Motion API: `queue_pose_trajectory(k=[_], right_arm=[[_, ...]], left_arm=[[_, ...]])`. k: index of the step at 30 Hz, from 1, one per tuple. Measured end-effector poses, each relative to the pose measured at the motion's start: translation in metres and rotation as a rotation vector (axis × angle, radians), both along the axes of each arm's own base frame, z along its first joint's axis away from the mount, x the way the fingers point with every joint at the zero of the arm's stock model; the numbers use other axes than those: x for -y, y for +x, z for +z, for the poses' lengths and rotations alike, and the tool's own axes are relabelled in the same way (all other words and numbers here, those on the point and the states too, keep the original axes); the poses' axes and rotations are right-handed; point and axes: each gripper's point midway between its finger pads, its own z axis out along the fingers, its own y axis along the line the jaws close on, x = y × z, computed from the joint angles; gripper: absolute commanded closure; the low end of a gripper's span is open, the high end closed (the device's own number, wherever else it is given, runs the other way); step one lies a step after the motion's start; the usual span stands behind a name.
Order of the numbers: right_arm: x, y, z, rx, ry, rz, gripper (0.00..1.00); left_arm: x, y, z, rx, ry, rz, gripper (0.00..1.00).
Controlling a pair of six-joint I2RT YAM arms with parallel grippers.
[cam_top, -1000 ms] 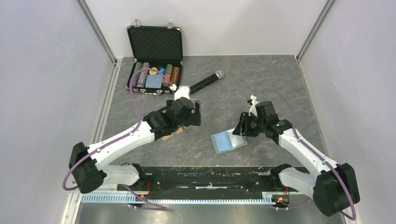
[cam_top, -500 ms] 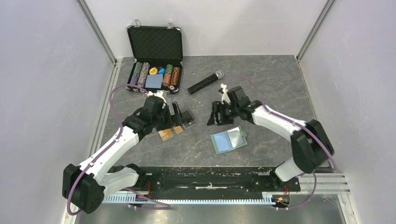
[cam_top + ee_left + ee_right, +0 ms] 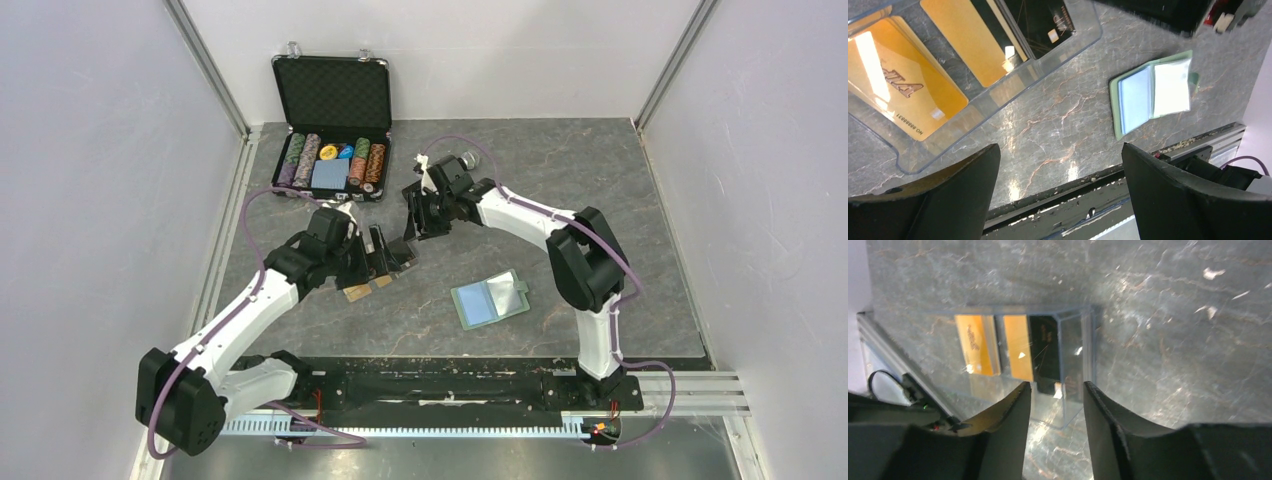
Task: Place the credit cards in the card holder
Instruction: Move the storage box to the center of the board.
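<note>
Several credit cards lie in a clear plastic tray (image 3: 1063, 52): two orange cards (image 3: 898, 85) (image 3: 973, 40) and a black card (image 3: 1043, 20). The right wrist view shows the same orange cards (image 3: 977, 345) and black card (image 3: 1045, 350). The card holder (image 3: 488, 299) lies open on the table, sage-green rim, light blue inside; it also shows in the left wrist view (image 3: 1153, 92). My left gripper (image 3: 385, 255) (image 3: 1058, 155) is open and empty above the tray. My right gripper (image 3: 420, 225) (image 3: 1055, 392) is open and empty just beyond the tray's far side.
An open black case of poker chips (image 3: 330, 165) with a blue block stands at the back left. A microphone (image 3: 467, 159) lies behind the right arm, partly hidden. Metal rails and grey walls bound the table on both sides.
My right arm has swung left and away from the card holder to the far side of the tray. My left arm drew back left and now hovers over the tray.
</note>
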Motion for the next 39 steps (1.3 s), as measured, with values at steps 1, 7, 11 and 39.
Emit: queue_pose_trajectory(k=[1,7,11,39], right_arm=[[-0.001,0.003,-0.002,0.002,-0.012,0.001,0.61],[0.005,-0.004,-0.020,-0.028,-0.076,0.025,0.69],[-0.001,-0.015,-0.023,-0.024,-0.089,0.062,0.88],[0.022,-0.149,-0.019,-0.219,0.030,0.020,0.73]], left_arm=[[-0.001,-0.002,-0.002,-0.012,0.008,-0.001,0.04],[-0.005,-0.006,-0.008,-0.037,0.041,-0.017,0.04],[-0.008,-0.006,-0.010,-0.049,0.060,-0.014,0.05],[-0.008,-0.009,-0.046,-0.188,0.119,-0.032,0.37]])
